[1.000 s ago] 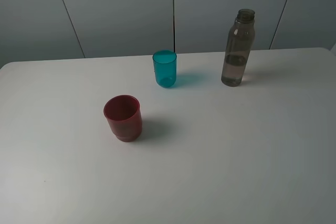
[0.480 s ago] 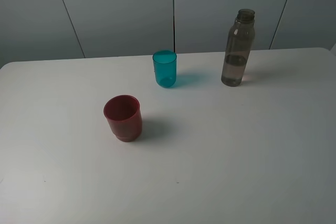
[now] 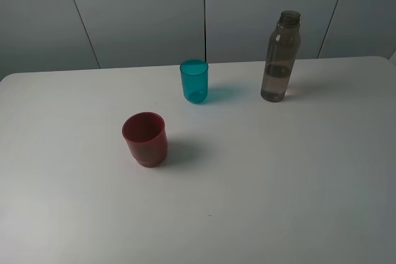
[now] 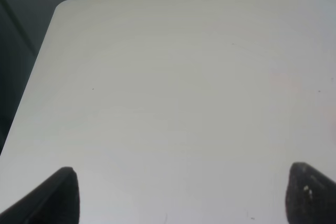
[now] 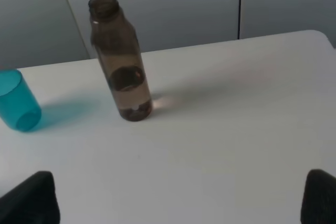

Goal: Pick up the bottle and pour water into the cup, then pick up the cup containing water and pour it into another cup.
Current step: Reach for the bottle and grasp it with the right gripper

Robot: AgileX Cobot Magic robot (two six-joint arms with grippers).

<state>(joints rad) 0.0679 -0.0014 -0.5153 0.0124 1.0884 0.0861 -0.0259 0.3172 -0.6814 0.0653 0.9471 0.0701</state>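
Nothing on desk moved since second ago. Bottle upright at back of desk, teal cup apart to its left, red cup nearer front. Left hand open, empty; right hand open, facing bottle, well apart. Grasp not begun.

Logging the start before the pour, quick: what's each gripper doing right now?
Left gripper: open, holding nothing.
Right gripper: open, holding nothing; the bottle stands ahead of it, untouched.
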